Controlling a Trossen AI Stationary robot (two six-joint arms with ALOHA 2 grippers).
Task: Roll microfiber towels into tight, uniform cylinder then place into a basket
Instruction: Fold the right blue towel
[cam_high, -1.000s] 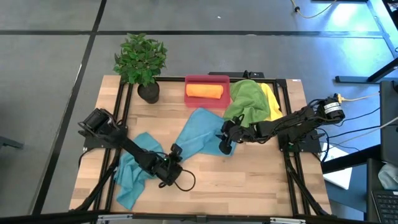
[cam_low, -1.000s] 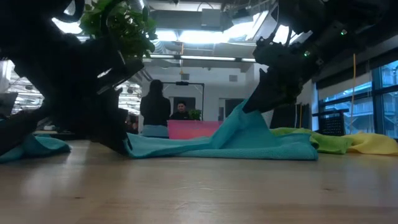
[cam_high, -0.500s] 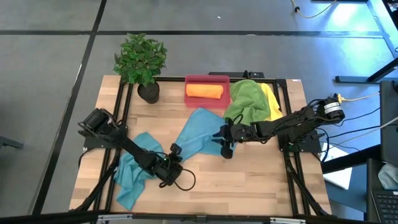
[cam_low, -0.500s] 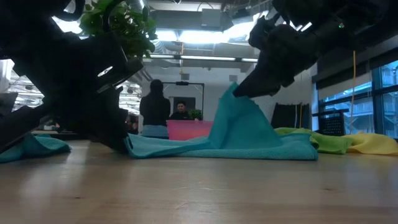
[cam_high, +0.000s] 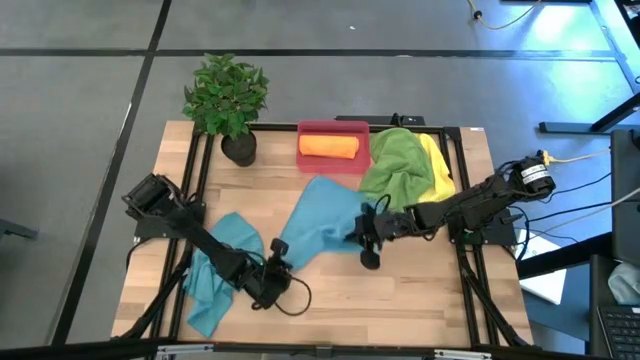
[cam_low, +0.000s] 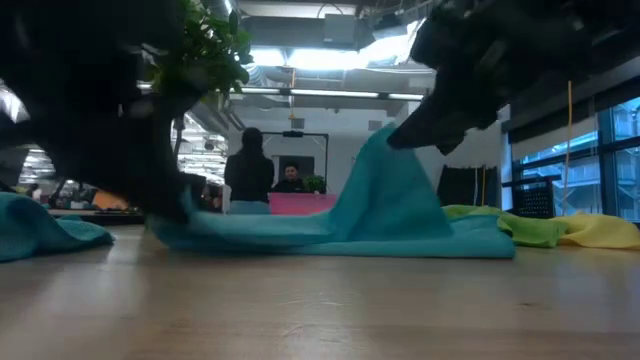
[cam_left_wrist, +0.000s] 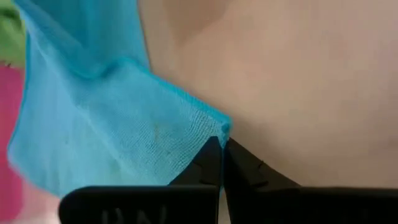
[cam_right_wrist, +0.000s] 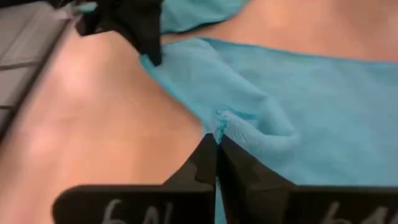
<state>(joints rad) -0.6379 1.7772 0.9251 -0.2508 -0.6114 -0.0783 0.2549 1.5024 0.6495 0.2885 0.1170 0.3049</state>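
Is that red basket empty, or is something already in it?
Not empty. The high view shows a rolled orange towel lying inside the basket; the green towel sits beside it, outside.

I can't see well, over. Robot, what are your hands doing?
Left gripper shut on teal towel corner. Right gripper shut on its far edge, lifting. Orange roll in basket. Nothing blocking.
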